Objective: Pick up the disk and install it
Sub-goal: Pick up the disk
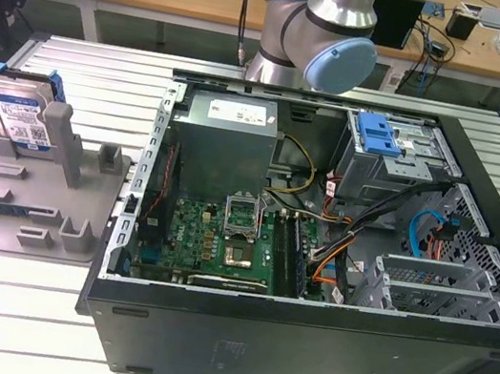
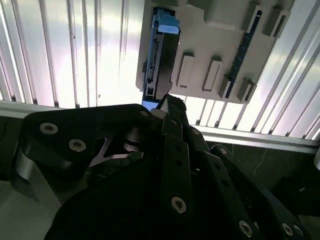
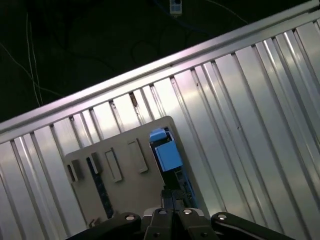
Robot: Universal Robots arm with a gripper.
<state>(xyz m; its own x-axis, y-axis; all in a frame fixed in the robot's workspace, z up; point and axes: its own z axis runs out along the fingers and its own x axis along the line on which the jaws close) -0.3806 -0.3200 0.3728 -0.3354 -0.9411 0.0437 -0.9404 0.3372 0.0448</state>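
Gripper [image 3: 172, 192] fingers [image 3: 168, 198] were pressed together on nothing, poised above the disk [image 1: 19, 112] and apart from it. It stood on edge, tilted slightly, in the grey fixture's [image 1: 50, 224] slot, with its blue rail uppermost and its label toward the fixture's posts [image 1: 59, 129]. Its long axis was unclear.

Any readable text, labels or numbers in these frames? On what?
No text can be read.
Blue-and-white label on the disk: print too small to read.
Sticker on top of the power supply: too small to read.
Marks on the computer case outer wall: too faint to read.
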